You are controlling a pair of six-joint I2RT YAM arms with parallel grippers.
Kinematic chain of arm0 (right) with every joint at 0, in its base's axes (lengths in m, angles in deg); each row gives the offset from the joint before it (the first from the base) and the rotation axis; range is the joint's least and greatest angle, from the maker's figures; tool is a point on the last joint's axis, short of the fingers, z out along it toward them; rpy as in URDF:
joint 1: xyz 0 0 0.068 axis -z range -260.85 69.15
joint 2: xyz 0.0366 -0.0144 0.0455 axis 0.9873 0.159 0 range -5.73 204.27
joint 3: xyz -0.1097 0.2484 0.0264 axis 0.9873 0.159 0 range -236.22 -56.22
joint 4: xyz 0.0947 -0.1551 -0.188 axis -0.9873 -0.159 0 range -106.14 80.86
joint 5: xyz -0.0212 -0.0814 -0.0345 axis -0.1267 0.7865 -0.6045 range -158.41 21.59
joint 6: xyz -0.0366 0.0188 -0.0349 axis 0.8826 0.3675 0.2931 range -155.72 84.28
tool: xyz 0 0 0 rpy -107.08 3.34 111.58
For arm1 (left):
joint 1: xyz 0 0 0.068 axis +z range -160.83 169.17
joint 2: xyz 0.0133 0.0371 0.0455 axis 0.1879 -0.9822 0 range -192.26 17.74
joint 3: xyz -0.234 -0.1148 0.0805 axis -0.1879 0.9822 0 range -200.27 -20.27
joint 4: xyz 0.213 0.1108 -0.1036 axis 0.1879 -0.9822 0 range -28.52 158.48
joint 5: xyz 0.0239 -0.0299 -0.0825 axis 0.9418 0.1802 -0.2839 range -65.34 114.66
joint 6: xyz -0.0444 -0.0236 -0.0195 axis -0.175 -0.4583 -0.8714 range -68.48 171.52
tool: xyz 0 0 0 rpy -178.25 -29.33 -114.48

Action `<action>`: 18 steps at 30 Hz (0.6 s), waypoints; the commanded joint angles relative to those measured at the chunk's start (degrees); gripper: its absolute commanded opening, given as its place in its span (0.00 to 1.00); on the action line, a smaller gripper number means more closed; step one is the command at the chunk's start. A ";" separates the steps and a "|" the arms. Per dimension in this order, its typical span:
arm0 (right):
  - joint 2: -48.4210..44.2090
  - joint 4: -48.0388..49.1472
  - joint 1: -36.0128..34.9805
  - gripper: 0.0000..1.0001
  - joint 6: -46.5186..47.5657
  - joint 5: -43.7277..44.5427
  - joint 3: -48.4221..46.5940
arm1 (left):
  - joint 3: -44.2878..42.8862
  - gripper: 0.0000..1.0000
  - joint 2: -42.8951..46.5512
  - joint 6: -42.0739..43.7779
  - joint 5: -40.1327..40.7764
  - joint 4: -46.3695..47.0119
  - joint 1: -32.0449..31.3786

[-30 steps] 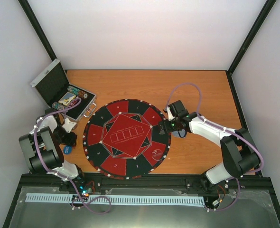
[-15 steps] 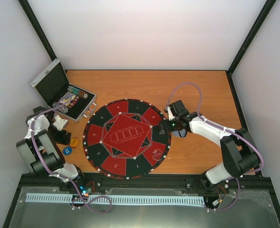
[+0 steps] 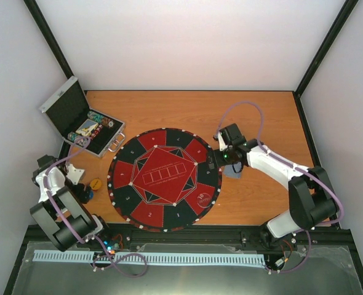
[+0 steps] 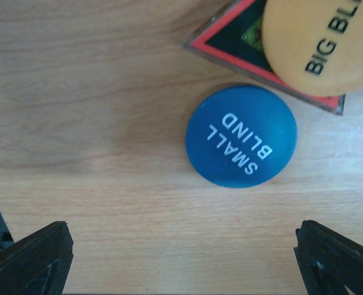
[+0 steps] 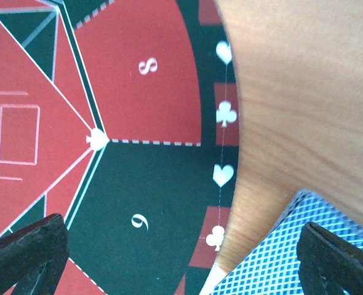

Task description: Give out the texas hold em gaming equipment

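Observation:
A blue "SMALL BLIND" button (image 4: 241, 136) lies flat on the wood just ahead of my left gripper (image 4: 181, 252), which is open and holds nothing. Beside it an orange "BIG BLIND" button (image 4: 323, 43) rests on a dark red-edged triangular marker (image 4: 231, 34). From above, the orange button (image 3: 95, 183) and the blue button (image 3: 90, 194) sit left of the mat, next to the left gripper (image 3: 82, 189). My right gripper (image 5: 181, 252) is open over the mat's right rim. Blue-backed playing cards (image 5: 280, 258) lie on the table beside it, seen from above as cards (image 3: 234, 173) under the right gripper (image 3: 232, 161).
The round red-and-black mat (image 3: 164, 178) fills the table's middle, with a clear chip (image 3: 203, 198) on its near right part. An open silver case (image 3: 77, 123) holding chips stands at the far left. Bare wood lies behind and right of the mat.
My left gripper has opened and drawn back toward the near left, uncovering the orange button beside the blue one. The right arm shifted slightly, exposing the cards beside the mat.

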 commanded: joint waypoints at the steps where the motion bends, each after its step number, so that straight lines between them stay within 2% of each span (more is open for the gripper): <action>1: -1.22 -5.76 -0.25 1.00 1.59 2.96 -7.10 | -0.33 1.00 -1.08 2.26 -4.96 4.81 0.12; 3: -1.41 -7.31 -0.77 1.00 1.34 3.37 -9.98 | -0.94 0.99 -2.16 2.61 -6.73 6.05 0.11; 9: 0.27 -10.74 -3.34 1.00 -1.39 2.19 -18.95 | -1.75 0.89 -3.84 4.66 -12.48 5.96 -0.33; 15: 4.17 -13.76 -7.05 1.00 -2.11 4.88 -25.87 | 3.83 0.85 -4.22 8.14 -5.53 10.70 -2.42; 18: 5.83 -14.58 -8.06 1.00 -2.45 4.90 -27.60 | 3.15 0.77 -5.54 7.04 -5.05 12.22 -3.17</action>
